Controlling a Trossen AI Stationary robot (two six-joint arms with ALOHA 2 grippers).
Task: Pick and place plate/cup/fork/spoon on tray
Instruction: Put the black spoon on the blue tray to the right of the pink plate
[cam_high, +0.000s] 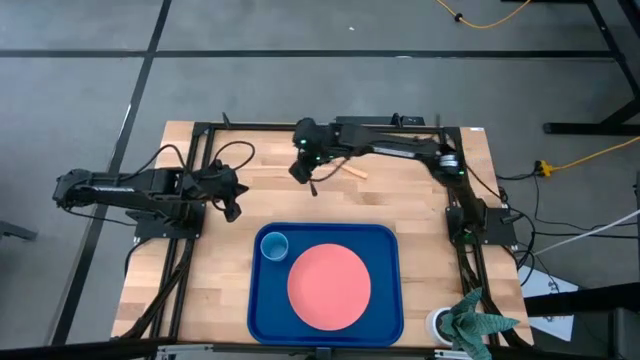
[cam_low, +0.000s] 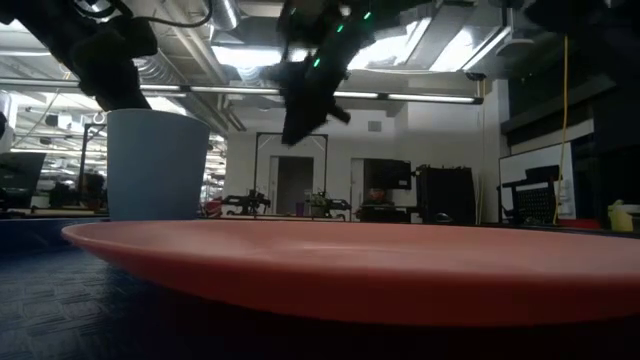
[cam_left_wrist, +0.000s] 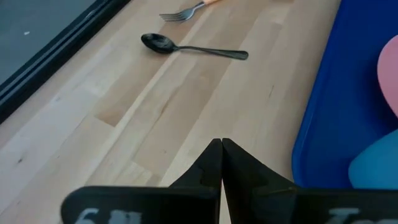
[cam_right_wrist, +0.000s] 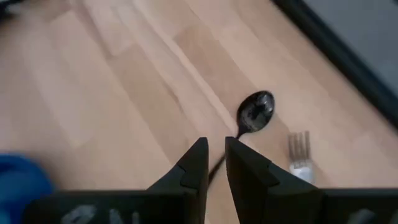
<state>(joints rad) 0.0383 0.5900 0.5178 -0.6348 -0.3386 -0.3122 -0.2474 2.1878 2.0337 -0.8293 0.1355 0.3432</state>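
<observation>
The dark-blue tray (cam_high: 385, 240) lies at the table's near middle. On it rest the salmon plate (cam_high: 330, 285) and the light-blue cup (cam_high: 273, 245), which stands upright at its far left corner. The dark spoon (cam_left_wrist: 193, 48) and the tan-handled fork (cam_high: 352, 172) lie flat on the wood beyond the tray. My right gripper (cam_right_wrist: 211, 146) hangs above the spoon's handle, its fingers a narrow gap apart with nothing between them; the spoon's bowl (cam_right_wrist: 255, 112) and the fork's tines (cam_right_wrist: 300, 149) show just past it. My left gripper (cam_left_wrist: 221, 143) is shut, off the tray's far left corner, above bare wood.
A white round container with a green leafy plant stands at the table's near right corner. Black frame rails (cam_high: 330, 125) run along the far edge and both sides. Bare wood (cam_high: 200, 270) lies left of the tray.
</observation>
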